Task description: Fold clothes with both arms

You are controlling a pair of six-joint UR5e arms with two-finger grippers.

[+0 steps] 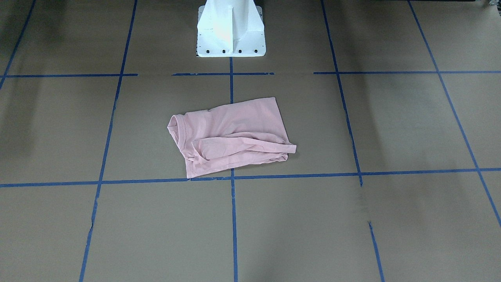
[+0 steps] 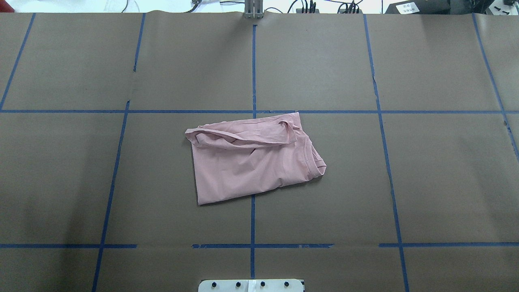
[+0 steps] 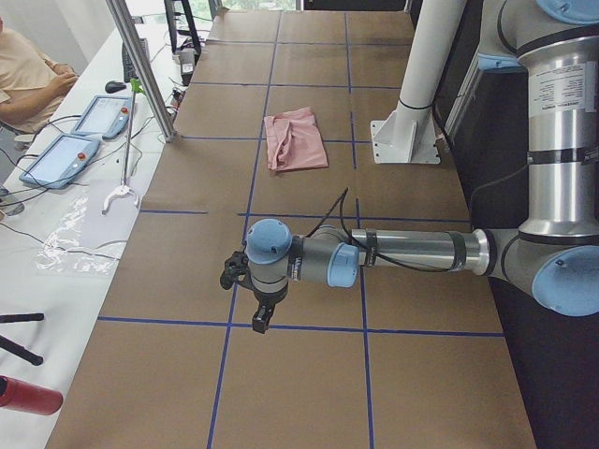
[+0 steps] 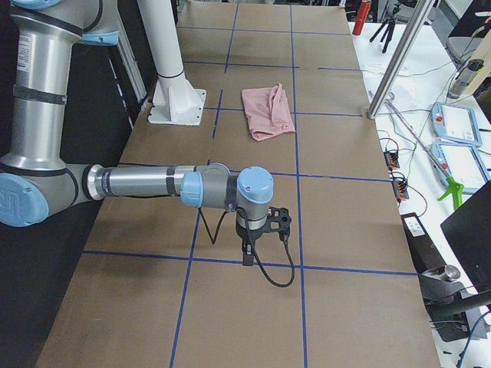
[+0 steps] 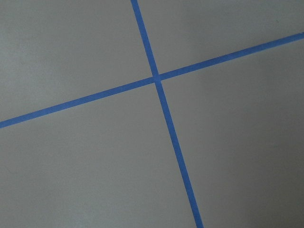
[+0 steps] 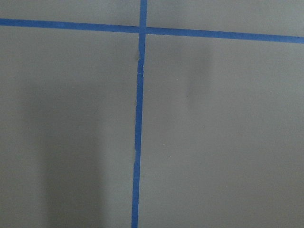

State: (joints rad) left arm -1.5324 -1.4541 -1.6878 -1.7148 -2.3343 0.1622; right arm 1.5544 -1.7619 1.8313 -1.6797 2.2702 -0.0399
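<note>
Brown paper (image 2: 446, 182) is covering the table (image 1: 411, 125). The left arm (image 3: 412, 251) and right arm (image 4: 146, 184) are hanging near the left and right edges, well apart from the pink shirt (image 2: 251, 162), lying folded but lumpy in the middle. I cannot tell if the left gripper (image 3: 259, 323) or right gripper (image 4: 247, 259) is open. Grabbing only the top layer could be undoing the fold.

Pink T-shirt (image 2: 251, 166) folded, plain side up, collar at view's right, on tape-gridded table (image 2: 446, 182).
</note>
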